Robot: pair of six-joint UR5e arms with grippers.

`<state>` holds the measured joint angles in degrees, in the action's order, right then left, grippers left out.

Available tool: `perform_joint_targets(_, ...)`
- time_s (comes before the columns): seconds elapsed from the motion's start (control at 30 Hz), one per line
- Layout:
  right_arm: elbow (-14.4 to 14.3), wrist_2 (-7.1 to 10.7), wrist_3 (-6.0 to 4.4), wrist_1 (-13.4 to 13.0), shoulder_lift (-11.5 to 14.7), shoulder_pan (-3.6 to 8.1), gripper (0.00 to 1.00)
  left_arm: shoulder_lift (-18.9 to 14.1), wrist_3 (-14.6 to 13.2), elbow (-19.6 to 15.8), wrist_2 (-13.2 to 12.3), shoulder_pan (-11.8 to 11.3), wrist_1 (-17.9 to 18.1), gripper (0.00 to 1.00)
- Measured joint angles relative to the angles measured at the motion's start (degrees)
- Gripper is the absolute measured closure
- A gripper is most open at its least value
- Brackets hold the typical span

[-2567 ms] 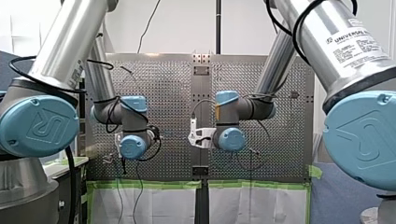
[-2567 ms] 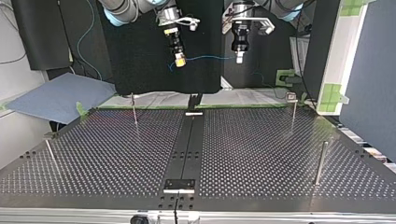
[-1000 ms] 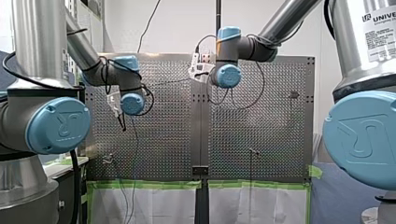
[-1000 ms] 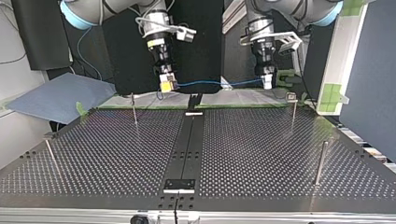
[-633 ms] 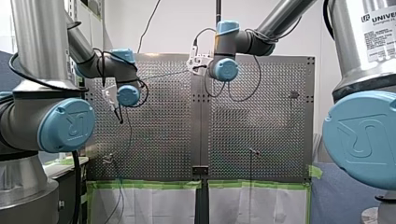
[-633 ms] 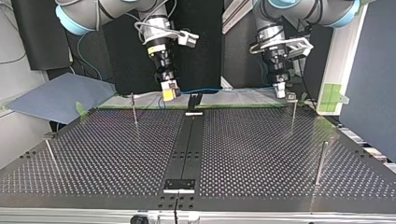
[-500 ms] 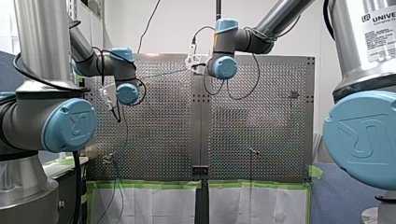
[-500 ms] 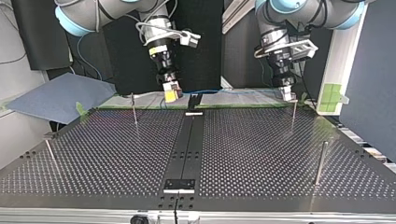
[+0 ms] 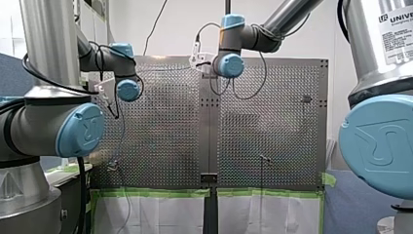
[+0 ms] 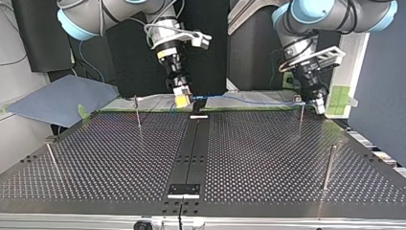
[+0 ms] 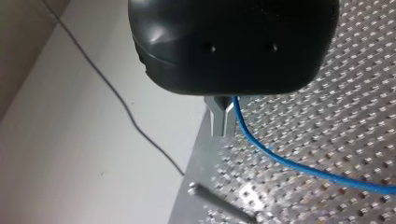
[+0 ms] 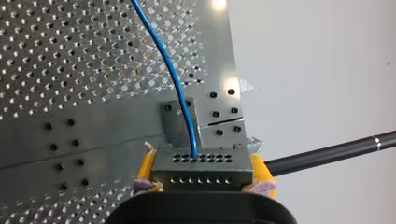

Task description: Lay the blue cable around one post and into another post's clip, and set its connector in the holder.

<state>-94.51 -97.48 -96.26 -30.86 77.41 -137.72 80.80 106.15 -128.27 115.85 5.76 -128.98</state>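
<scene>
Right gripper point(image 12: 202, 162), right wrist view: two yellow pads point(image 12: 259, 169) clamped on one grey connector point(image 12: 201, 171), just short of the holder point(image 12: 173, 126). One blue cable point(image 12: 161, 51) out of the connector's face, over the holder and on across the perforated table point(image 12: 70, 70). One dark rod point(image 12: 327, 151) beyond the table's edge, off to the holder's side.

Left gripper point(image 11: 222, 130), left wrist view: two metal fingers point(image 11: 215, 116) pinched together on the blue cable — cable trailing from them in a shallow curve over the table. One post point(image 11: 219, 201) ahead of the fingers, near the table's edge.

Top view: connector just left of the holder and a little above it. Cable drawn nearly level from there, past the holder's top, to the left gripper well right of the holder. Four posts counted: one near the holder's left point(image 10: 137, 111), one far to its right point(image 10: 300, 120) with a clip point(image 10: 298, 99) on top, two more toward the camera, one each side point(image 10: 51, 160) point(image 10: 328, 167). Left gripper just beside the clip; cable in the clip or only past it — impossible to tell.

Front view: two arms stretched to the table's far edge, my right arm point(image 9: 230, 65) just beside the middle strip point(image 9: 210, 126), my left arm point(image 9: 127, 90) well to that strip's left. Fingers of both hidden behind the wrists.
</scene>
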Motion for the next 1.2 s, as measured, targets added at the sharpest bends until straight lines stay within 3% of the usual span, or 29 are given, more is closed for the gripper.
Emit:
perform_joint_targets(0.73, 4.67, 0.08, -0.33, -0.12, -2.36, -1.29, 1.0, -0.33, 1.12, 8.95, -0.92, -4.22, -6.61, 0.99)
perform_joint_targets(0.97, 7.12, 0.15, -0.18, 0.42, -2.52, -1.56, 1.0, -0.58, 2.09, 10.85, -3.71, -6.16, -7.13, 0.99)
perform_joint_targets(1.2, 9.01, 0.64, -0.13, 0.91, -2.63, -1.71, 1.0, -0.67, 4.78, 12.45, -7.06, -8.82, -7.51, 0.99)
